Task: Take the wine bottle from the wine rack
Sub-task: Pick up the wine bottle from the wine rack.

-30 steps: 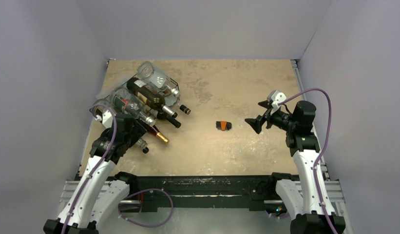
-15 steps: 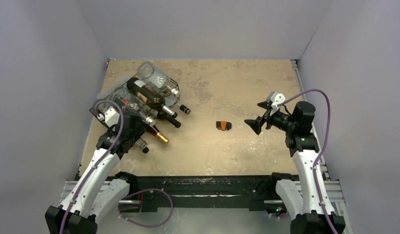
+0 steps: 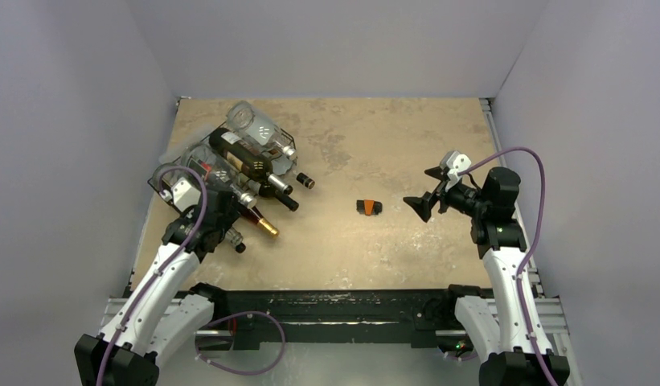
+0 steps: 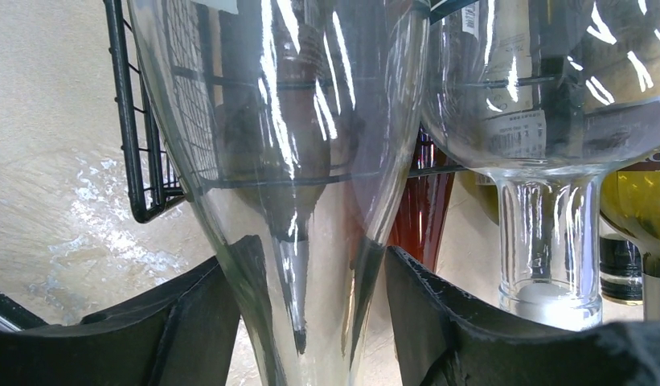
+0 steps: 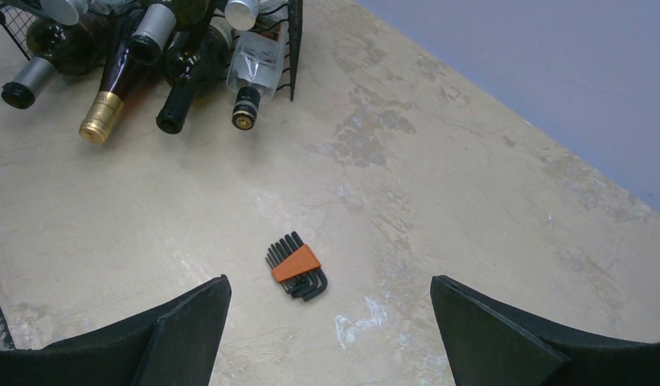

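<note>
Closing in since a second ago, the left hand (image 4: 306,265) now straddles the smooth, tapering clear-glass wine bottle (image 4: 294,161), which lies in the black wire wine rack (image 4: 125,121). Well right of the rack, the right hand (image 5: 330,322) hangs released above the mottled beige surface (image 5: 471,201) and a fan of hex keys (image 5: 295,265).

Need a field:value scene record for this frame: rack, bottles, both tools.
rack: wine rack, black wire, far-left part of table, several bottles lying in it
left tool: left tool, fingers flank the tapering shoulder of a clear bottle; firm grip not confirmed
right tool: right tool, open, empty
loose item: hex key set, orange holder, on table ahead of right tool
status: bottle not yet off rack
</note>
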Available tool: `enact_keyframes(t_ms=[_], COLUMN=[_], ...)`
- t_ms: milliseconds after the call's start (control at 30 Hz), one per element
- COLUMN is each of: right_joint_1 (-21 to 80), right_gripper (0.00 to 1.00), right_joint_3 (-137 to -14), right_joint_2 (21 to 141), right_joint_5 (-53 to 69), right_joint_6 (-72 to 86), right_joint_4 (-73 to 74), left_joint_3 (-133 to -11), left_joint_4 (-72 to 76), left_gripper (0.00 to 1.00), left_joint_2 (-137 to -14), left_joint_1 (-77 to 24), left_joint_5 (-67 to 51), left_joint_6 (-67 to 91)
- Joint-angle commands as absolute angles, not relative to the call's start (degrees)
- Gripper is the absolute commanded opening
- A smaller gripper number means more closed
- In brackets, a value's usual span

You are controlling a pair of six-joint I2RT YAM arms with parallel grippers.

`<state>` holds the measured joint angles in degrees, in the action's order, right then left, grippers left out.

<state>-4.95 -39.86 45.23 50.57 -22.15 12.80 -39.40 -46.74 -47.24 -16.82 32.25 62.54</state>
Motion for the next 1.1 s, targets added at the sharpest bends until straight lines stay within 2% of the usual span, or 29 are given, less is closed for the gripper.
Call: enact_keyframes(t_ms=[0, 167, 333, 467, 633, 1067], right_joint_1=[-5.3, -5.3, -5.3, -5.3, -5.3, -5.3], right_gripper=[0.99, 0.99, 0.99, 0.99, 0.99, 0.99], right_joint_3=[-39.7, -39.6, -39.7, -39.7, -39.8, -39.7], right_joint_2=[44.3, 44.1, 44.2, 44.1, 44.1, 44.1], right_joint_5=[51.7, 51.4, 51.4, 51.1, 50.9, 50.7], right_joint_6=[-22.9, -23.0, -23.1, -23.2, -23.3, -23.5], right_joint_4=[11.4, 11.3, 11.4, 11.4, 11.5, 11.4], left_joint_3=[-38.9, -38.8, -38.8, -39.4, -40.8, -45.5], left_joint_4=[-44.6, -44.5, -44.5, -45.9, -48.1, -53.7], left_gripper=[0.60, 0.51, 0.37, 0.32, 0.00, 0.00], left_joint_2=[-47.5, -47.4, -47.0, -46.0, -42.7, -35.0], left_joint_1=[-17.4, -17.6, -17.8, -18.0, -18.3, -18.7], left_joint_5=[34.8, 35.2, 35.2, 35.4, 35.5, 37.7], left_joint_6=[63.9, 64.0, 63.9, 64.4, 64.1, 61.3])
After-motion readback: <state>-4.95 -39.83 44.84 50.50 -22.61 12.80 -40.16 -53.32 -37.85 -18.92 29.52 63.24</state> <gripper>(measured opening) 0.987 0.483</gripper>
